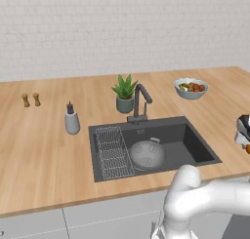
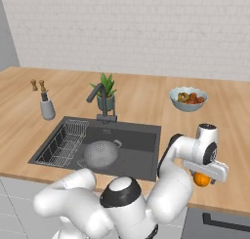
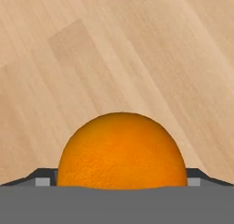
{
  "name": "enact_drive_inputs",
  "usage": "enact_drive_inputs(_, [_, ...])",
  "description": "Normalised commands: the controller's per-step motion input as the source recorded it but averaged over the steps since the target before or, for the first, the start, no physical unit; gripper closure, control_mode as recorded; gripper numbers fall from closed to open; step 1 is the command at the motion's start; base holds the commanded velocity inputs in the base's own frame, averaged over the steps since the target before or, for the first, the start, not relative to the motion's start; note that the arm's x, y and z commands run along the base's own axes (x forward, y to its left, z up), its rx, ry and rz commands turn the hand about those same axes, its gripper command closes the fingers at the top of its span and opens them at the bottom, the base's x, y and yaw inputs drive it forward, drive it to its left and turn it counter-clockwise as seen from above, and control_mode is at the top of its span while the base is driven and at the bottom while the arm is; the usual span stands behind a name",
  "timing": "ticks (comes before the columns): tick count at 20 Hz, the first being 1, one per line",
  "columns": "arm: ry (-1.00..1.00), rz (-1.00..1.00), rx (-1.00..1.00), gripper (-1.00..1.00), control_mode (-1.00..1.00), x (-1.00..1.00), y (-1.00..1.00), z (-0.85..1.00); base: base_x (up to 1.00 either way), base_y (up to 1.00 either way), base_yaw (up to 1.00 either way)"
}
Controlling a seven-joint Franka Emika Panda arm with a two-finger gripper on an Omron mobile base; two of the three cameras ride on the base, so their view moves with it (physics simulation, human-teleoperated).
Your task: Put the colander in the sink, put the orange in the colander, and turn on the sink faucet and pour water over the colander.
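The pincer (image 2: pixel 201 178) is closed on the orange (image 3: pixel 121 151), which sits between its 2 fingertips on the wooden tabletop (image 2: pixel 229 135) right of the sink (image 1: pixel 193 140). The colander (image 1: pixel 146 154) lies in the sink beside the wire grid (image 1: pixel 113 152).

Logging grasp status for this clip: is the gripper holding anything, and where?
Orange held. The gripper has its fingers closed on either side of the orange.
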Motion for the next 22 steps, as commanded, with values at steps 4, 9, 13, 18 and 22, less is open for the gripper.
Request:
enact_drive_inputs(4, [-0.01,0.06,-0.01,1.0,-1.0,-0.41,0.0,-0.44,0.0,0.0,0.0])
enact_drive_inputs(9, [-0.05,0.15,0.02,1.0,-1.0,-0.6,0.12,-0.06,0.0,0.0,0.0])
enact_drive_inputs(13, [-0.09,0.21,0.12,1.0,-1.0,-0.46,0.48,0.11,0.0,0.0,0.0])
enact_drive_inputs(18, [-0.07,0.24,0.1,1.0,-1.0,-0.26,0.71,0.27,0.0,0.0,0.0])
enact_drive_inputs(22, [-0.01,0.17,0.02,1.0,-1.0,-0.01,0.72,0.46,0.0,0.0,0.0])
